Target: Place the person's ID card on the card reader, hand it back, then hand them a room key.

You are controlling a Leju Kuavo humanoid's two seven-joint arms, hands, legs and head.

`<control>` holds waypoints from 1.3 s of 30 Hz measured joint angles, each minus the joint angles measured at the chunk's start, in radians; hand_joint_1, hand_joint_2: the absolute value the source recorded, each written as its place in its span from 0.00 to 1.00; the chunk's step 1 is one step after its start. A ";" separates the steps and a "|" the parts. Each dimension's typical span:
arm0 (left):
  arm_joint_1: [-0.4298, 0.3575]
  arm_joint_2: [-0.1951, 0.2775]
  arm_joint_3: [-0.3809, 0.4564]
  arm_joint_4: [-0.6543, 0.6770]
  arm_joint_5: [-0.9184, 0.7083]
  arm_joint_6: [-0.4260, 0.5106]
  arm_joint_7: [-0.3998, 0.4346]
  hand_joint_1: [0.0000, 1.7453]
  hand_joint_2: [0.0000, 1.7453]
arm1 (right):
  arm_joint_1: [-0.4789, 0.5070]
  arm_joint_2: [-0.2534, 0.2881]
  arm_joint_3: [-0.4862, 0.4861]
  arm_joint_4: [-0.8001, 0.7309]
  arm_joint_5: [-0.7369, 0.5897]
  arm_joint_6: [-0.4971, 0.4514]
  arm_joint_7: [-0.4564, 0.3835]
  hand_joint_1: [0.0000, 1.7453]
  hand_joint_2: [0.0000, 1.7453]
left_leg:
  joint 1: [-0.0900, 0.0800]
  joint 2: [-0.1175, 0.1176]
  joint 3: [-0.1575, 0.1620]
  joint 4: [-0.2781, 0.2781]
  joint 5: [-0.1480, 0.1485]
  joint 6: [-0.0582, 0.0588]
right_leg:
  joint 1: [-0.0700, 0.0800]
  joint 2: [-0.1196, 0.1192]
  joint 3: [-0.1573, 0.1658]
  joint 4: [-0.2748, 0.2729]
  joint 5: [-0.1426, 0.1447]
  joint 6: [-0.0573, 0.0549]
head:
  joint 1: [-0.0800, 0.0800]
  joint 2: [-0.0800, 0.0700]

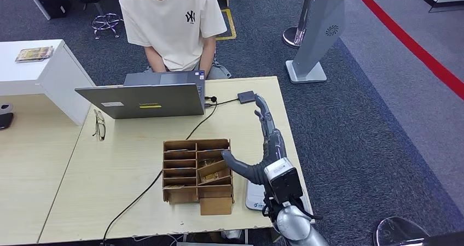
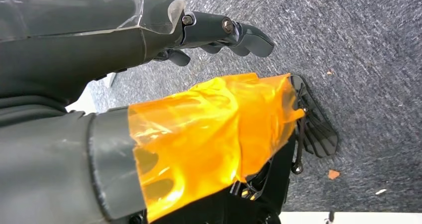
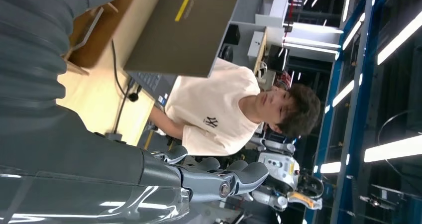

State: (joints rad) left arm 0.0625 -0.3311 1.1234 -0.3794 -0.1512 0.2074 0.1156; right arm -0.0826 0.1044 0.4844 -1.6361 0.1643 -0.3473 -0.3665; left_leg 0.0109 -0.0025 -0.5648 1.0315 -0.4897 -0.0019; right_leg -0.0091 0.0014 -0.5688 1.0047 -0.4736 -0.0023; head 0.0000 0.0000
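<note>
Worktop of pale wood on grey carpet, right hand [image 1: 261, 142] stretched toward the seated person [image 1: 172, 22].
Its fingers [image 1: 262, 110] lie straight and slightly apart, holding nothing. Just ahead of the fingertips sits a small dark box; beside the thumb stands a cardboard organizer [image 1: 197, 169], beyond it an open laptop [image 1: 143, 99]. The left hand [image 2: 149, 40] hangs over carpet, fingers loosely extended, empty.

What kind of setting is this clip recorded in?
Probably a mock check-in desk inside a lab or workshop: a person sits behind a laptop at a wooden table, with a compartmented cardboard box and carpeted floor.
</note>
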 joint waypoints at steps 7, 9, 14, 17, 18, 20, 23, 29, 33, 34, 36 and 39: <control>-0.005 0.003 0.000 0.019 0.033 0.016 -0.006 0.00 0.00 | 0.063 -0.020 0.066 -0.025 0.056 -0.013 0.017 0.00 1.00 | 0.000 0.000 0.000 0.000 0.000 0.000 | 0.000 0.000 0.000 0.000 0.000 0.000 | 0.000 0.000; -0.006 0.003 0.000 0.021 0.041 0.021 -0.006 0.00 0.00 | 0.070 -0.026 0.087 -0.025 0.081 -0.023 0.025 0.00 1.00 | 0.000 0.000 0.000 0.000 0.000 0.000 | 0.000 0.000 0.000 0.000 0.000 0.000 | 0.000 0.000; -0.007 0.003 0.000 0.024 0.052 0.026 -0.005 0.00 0.00 | 0.080 -0.038 0.131 -0.021 0.106 -0.033 0.031 0.02 1.00 | 0.000 0.001 0.000 0.000 0.000 0.000 | 0.000 0.000 0.000 0.000 0.000 0.000 | 0.000 0.000; -0.008 0.003 -0.001 0.026 0.058 0.030 -0.003 0.00 0.00 | 0.081 -0.044 0.153 -0.013 0.123 -0.044 0.037 0.28 1.00 | 0.000 0.001 0.000 0.000 0.000 0.000 | 0.000 0.000 0.000 0.000 0.000 0.000 | 0.000 0.000; -0.008 0.003 -0.002 0.027 0.060 0.032 -0.003 0.00 0.00 | 0.082 -0.046 0.159 -0.009 0.130 -0.049 0.039 0.48 1.00 | 0.000 0.001 0.000 0.000 0.000 0.000 | 0.000 0.000 0.000 0.000 0.000 0.000 | 0.000 0.000; -0.008 0.003 -0.003 0.027 0.063 0.035 -0.002 0.00 0.00 | 0.082 -0.049 0.170 -0.003 0.144 -0.058 0.043 0.89 1.00 | 0.000 0.001 0.000 0.000 0.000 0.000 | 0.000 0.000 0.000 0.000 0.000 0.000 | 0.000 0.000; -0.008 0.003 -0.003 0.027 0.067 0.039 -0.001 0.00 0.00 | 0.082 -0.054 0.183 0.005 0.167 -0.067 0.047 0.99 1.00 | 0.000 0.001 0.000 0.000 0.000 0.000 | 0.000 0.000 0.000 0.000 0.000 0.000 | 0.000 0.000; -0.008 0.003 -0.005 0.027 0.070 0.044 0.008 0.00 0.00 | 0.082 -0.062 0.206 0.015 0.236 -0.100 0.075 0.13 1.00 | 0.000 0.001 0.000 0.000 0.000 0.000 | 0.000 0.000 0.000 0.000 0.000 0.000 | 0.000 0.000; -0.009 0.003 -0.009 0.027 0.075 0.048 0.014 0.00 0.00 | 0.082 -0.064 0.216 0.020 0.309 -0.133 0.108 0.03 1.00 | 0.000 0.001 0.000 0.000 0.000 0.000 | 0.000 0.000 0.000 0.000 0.000 0.000 | 0.000 0.000; -0.009 0.004 -0.011 0.027 0.077 0.051 0.016 0.00 0.00 | 0.082 -0.065 0.217 0.022 0.334 -0.143 0.118 0.03 1.00 | 0.000 0.001 0.000 0.000 0.000 0.000 | 0.000 0.000 0.000 0.000 0.000 0.000 | 0.000 0.000; -0.010 0.004 -0.016 0.027 0.082 0.057 0.021 0.00 0.00 | 0.082 -0.065 0.219 0.027 0.402 -0.167 0.144 0.04 1.00 | 0.000 0.001 0.000 0.000 0.000 0.000 | 0.000 0.000 0.000 0.000 0.000 0.000 | 0.000 0.000; -0.010 0.005 -0.024 0.027 0.089 0.064 0.029 0.00 0.00 | 0.084 -0.067 0.219 0.037 0.513 -0.201 0.183 0.06 1.00 | 0.000 0.001 0.000 0.000 0.000 0.000 | 0.000 0.000 0.000 0.000 0.000 0.000 | 0.000 0.000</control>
State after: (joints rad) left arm 0.0521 -0.3265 1.0998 -0.3521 -0.0625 0.2716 0.1442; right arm 0.0010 0.0371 0.7037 -1.5987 0.6768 -0.5481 -0.1831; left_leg 0.0109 -0.0016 -0.5648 1.0315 -0.4897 -0.0018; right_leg -0.0091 0.0014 -0.5683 1.0047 -0.4734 -0.0024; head 0.0001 0.0000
